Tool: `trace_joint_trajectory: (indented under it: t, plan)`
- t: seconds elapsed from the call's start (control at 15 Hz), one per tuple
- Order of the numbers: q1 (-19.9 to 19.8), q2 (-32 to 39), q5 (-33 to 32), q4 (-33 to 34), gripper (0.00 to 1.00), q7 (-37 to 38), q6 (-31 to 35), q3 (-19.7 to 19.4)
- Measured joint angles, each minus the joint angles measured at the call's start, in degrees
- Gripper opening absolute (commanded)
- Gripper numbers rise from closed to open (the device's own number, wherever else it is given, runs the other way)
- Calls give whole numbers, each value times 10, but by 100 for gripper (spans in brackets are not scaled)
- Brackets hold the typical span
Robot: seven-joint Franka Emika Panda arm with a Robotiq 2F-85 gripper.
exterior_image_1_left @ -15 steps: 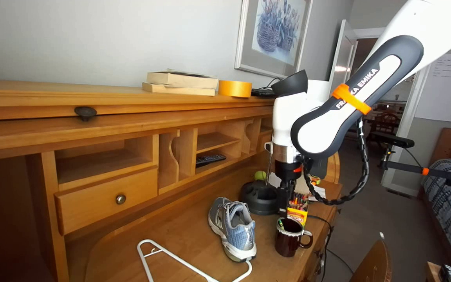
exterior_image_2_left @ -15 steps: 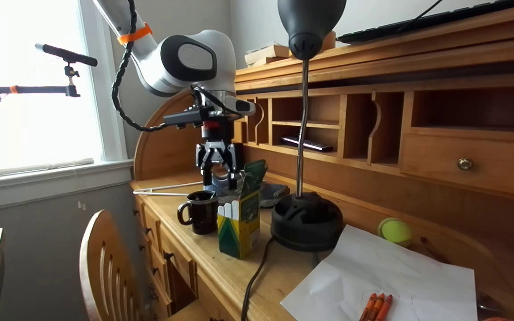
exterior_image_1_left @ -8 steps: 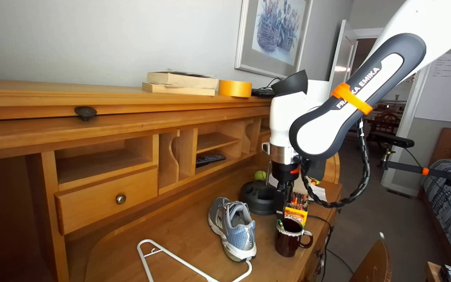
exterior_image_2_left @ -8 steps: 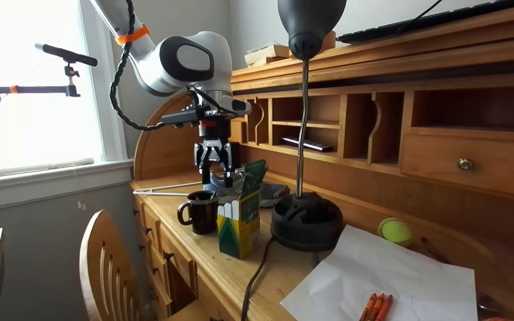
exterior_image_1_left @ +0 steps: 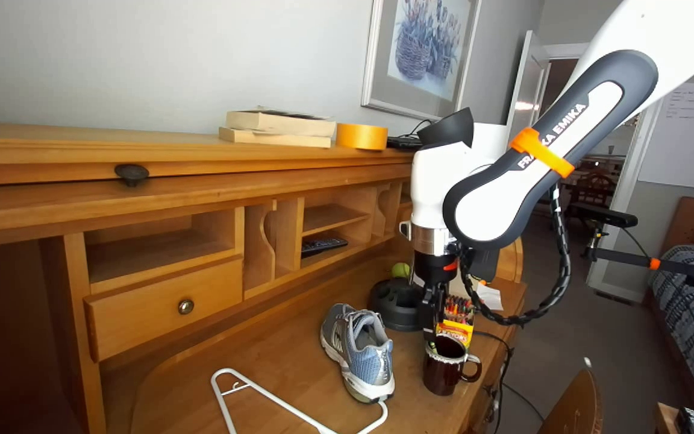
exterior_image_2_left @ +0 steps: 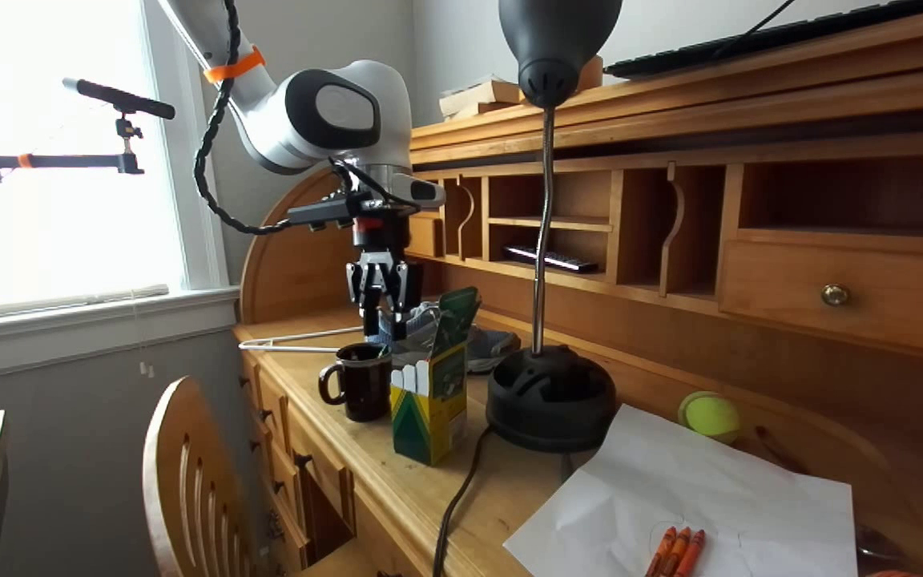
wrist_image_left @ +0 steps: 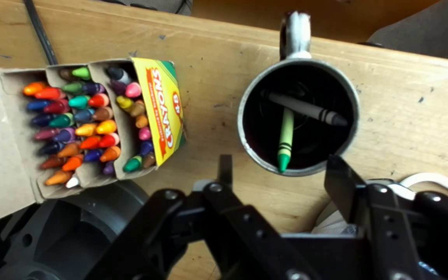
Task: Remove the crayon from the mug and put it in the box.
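The dark brown mug stands upright on the desk in both exterior views. In the wrist view the mug holds two crayons. The green crayon leans with its tip on the mug's rim. The grey crayon lies lower inside. The yellow-green crayon box, lid up and filled with several crayons, stands beside the mug and shows in both exterior views. My gripper is open and empty, its fingers apart just above the mug's rim near the green tip.
A grey-blue sneaker and a white hanger lie near the mug. The round black lamp base stands behind the box. A black cord runs over the desk edge. Three orange crayons lie on white paper.
The arm has moved a little away from the crayon box and slightly lower over the mug. The fingers have come closer together but stay apart. The mug and crayons look unmoved.
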Motion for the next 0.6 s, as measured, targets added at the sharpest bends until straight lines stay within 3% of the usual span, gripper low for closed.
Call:
trace_joint_trajectory:
  t: [0.6]
  plan:
    - [1,7,3,-1,50,0,0,7]
